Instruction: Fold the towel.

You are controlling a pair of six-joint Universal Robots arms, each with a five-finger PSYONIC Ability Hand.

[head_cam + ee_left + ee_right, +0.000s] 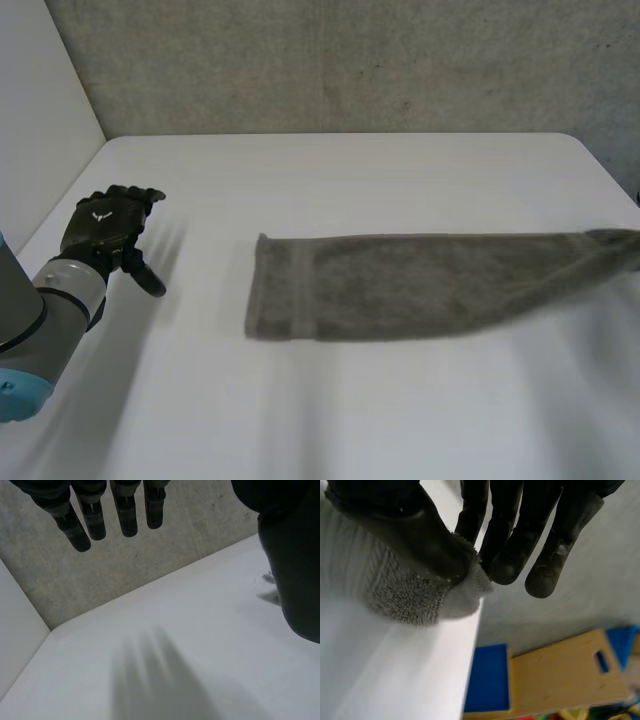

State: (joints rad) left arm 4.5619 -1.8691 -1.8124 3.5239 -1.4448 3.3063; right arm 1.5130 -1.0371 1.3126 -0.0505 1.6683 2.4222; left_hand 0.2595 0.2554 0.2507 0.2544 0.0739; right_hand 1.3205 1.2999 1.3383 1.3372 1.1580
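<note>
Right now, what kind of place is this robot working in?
Probably a robotics lab or test room: a plain white table against a rough grey wall, one grey towel laid out, and a wooden box beside a blue panel beyond the table's edge.

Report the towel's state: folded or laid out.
Laid out long: the towel stretches across the table, one end pinched by the right hand.
</note>
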